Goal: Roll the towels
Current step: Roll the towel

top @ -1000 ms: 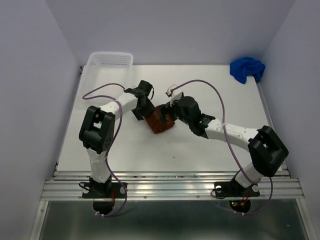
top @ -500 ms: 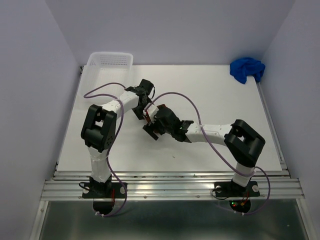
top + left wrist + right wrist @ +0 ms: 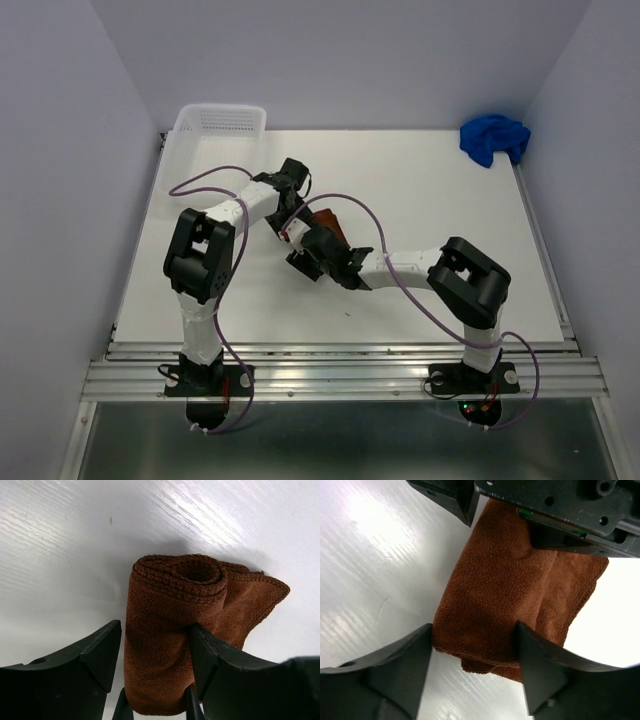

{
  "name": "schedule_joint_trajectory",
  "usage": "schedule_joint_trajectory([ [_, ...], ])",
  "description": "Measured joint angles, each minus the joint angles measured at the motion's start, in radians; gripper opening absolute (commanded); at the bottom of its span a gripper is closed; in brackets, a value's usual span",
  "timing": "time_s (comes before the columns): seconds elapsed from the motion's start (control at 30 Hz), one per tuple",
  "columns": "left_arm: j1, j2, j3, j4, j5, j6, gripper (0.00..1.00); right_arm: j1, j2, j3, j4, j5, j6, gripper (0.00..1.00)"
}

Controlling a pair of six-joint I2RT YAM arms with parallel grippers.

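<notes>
My left gripper (image 3: 155, 627) pinches the brown towel (image 3: 170, 595), I think so the roll does not spring open. The roll lies near the white basket (image 3: 218, 125), a little toward me. My right gripper (image 3: 472, 629) stands wide around its other end; I cannot tell if it squeezes. The blue towel (image 3: 493, 138) sits crumpled, well apart from the basket, not yet rolled.

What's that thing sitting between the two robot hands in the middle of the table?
A rolled rust-brown towel. The left wrist view shows it between the fingers of the left hand, the right wrist view between those of the right hand.
</notes>
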Motion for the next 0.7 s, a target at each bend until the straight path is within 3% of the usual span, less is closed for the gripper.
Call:
schedule_joint_trajectory([
  [0.1, -0.002, 0.0, 0.0, -0.002, 0.003, -0.003, 0.67, 0.007, 0.014, 0.003, 0.001, 0.047, 0.007, 0.41],
  [0.13, -0.002, 0.0, 0.0, -0.002, 0.004, -0.003, 0.68, 0.01, 0.022, 0.006, 0.002, 0.073, 0.013, 0.25],
  [0.17, -0.002, 0.0, 0.0, -0.002, 0.004, -0.003, 0.69, 0.01, 0.025, 0.007, 0.005, 0.089, 0.017, 0.19],
  [0.33, -0.002, 0.0, 0.0, -0.001, 0.005, -0.005, 0.83, 0.012, 0.029, 0.007, 0.015, 0.162, 0.08, 0.09],
  [0.5, -0.002, -0.015, 0.0, -0.01, 0.006, -0.001, 0.98, -0.003, 0.01, -0.016, 0.025, 0.142, 0.212, 0.07],
  [0.7, 0.001, -0.087, 0.0, -0.003, 0.001, 0.008, 0.99, -0.097, -0.119, -0.16, 0.083, -0.019, 0.378, 0.06],
])
